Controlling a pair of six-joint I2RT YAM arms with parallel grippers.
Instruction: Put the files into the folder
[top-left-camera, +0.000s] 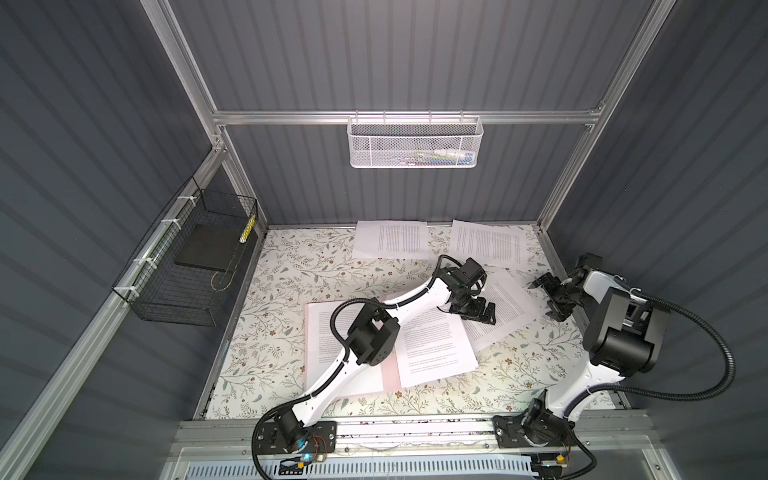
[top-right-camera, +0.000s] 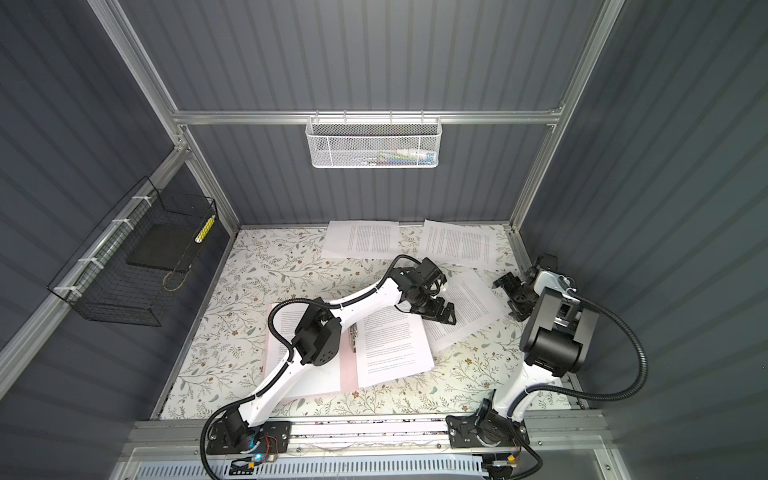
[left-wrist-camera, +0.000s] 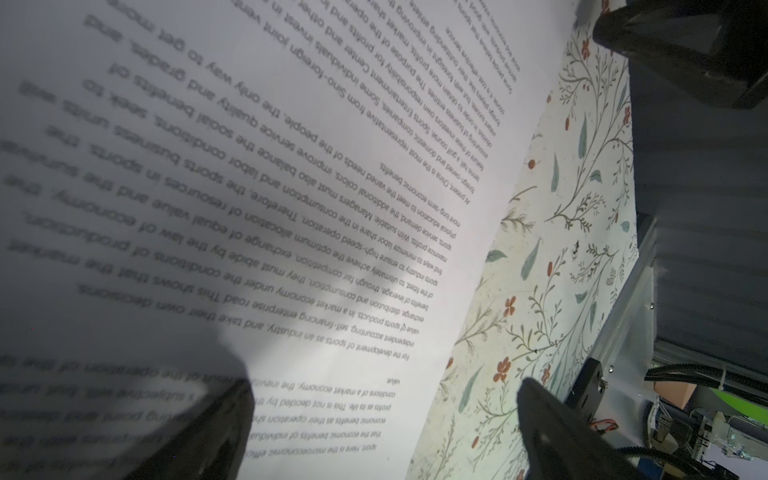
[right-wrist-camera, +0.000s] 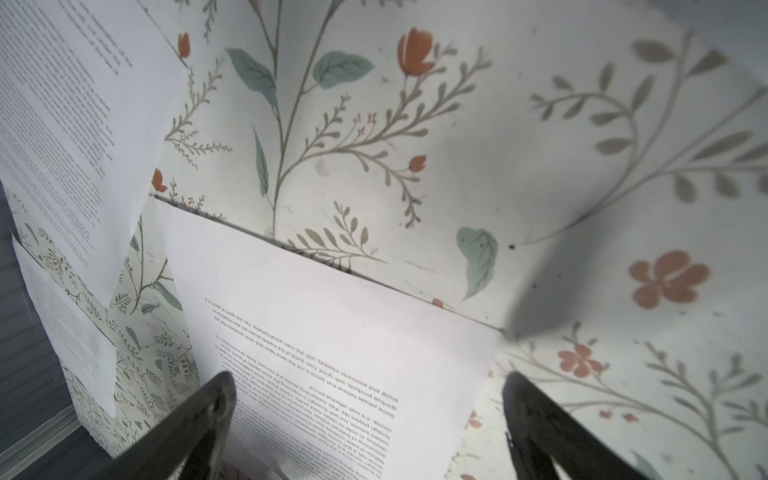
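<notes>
The pale pink folder (top-left-camera: 390, 370) (top-right-camera: 348, 365) lies open mid-table under my left arm, its metal clip (top-right-camera: 353, 336) on the spine. One file (top-left-camera: 322, 332) rests on its left half and another (top-left-camera: 436, 349) lies skewed on its right half. A third file (top-left-camera: 507, 307) (left-wrist-camera: 291, 166) (right-wrist-camera: 332, 332) lies tilted to the right of the folder. My left gripper (top-left-camera: 482, 313) (left-wrist-camera: 384, 386) hovers open over its left edge. My right gripper (top-left-camera: 548, 297) (right-wrist-camera: 365, 376) stands open over its far right corner. Two more files (top-left-camera: 390, 239) (top-left-camera: 488, 243) lie by the back wall.
A floral table cover (top-left-camera: 291, 282) fills the floor of the walled cell. A black wire basket (top-left-camera: 166, 299) on the left wall holds a black slab (top-left-camera: 208, 249). A white mesh basket (top-left-camera: 415, 141) hangs on the back rail.
</notes>
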